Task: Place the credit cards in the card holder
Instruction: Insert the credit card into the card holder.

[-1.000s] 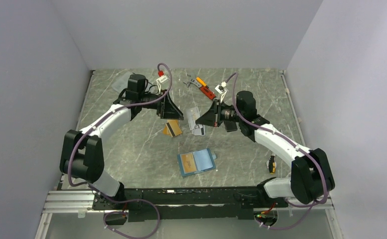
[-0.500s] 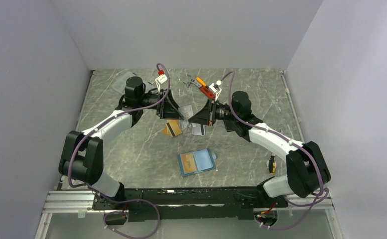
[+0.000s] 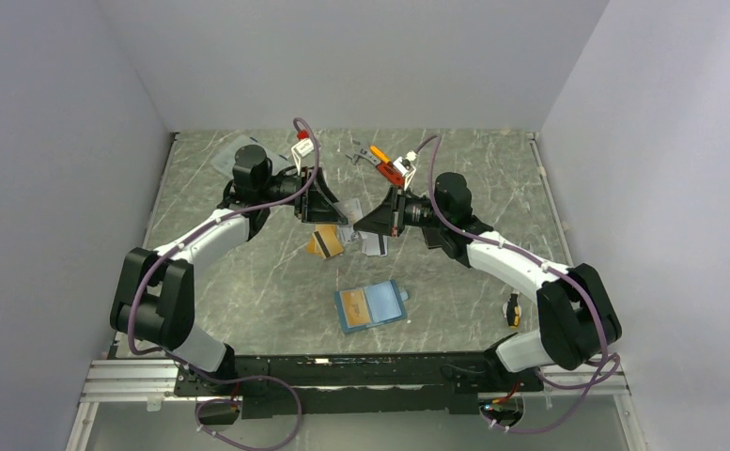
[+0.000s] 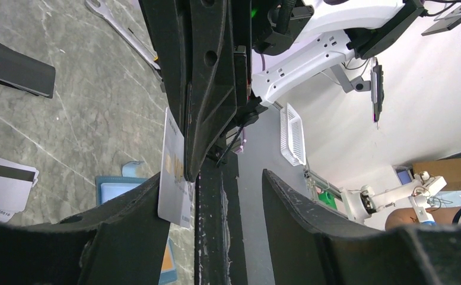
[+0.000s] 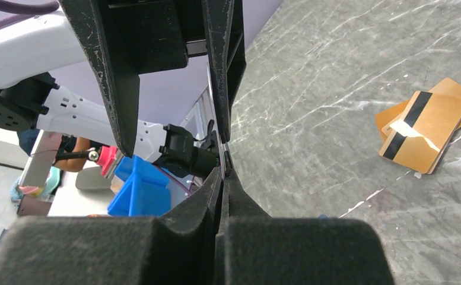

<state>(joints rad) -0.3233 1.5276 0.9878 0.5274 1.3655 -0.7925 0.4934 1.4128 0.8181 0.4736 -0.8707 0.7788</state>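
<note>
Your right gripper (image 5: 222, 169) is clamped on the silver card (image 4: 171, 172), holding it on edge in the air. The card looks thin, light, stiff and slick, so pinch its flat faces near the free end. Your left gripper (image 4: 211, 178) stands spread astride it, not gripping. From the top view, the holder (image 3: 372, 305) lies open at the card's 6 o'clock.

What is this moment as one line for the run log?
phase: mid-air handover; right gripper: shut on silver-grey card; left gripper: open around it; orange-gold cards: on table; card holder: open on table
</note>
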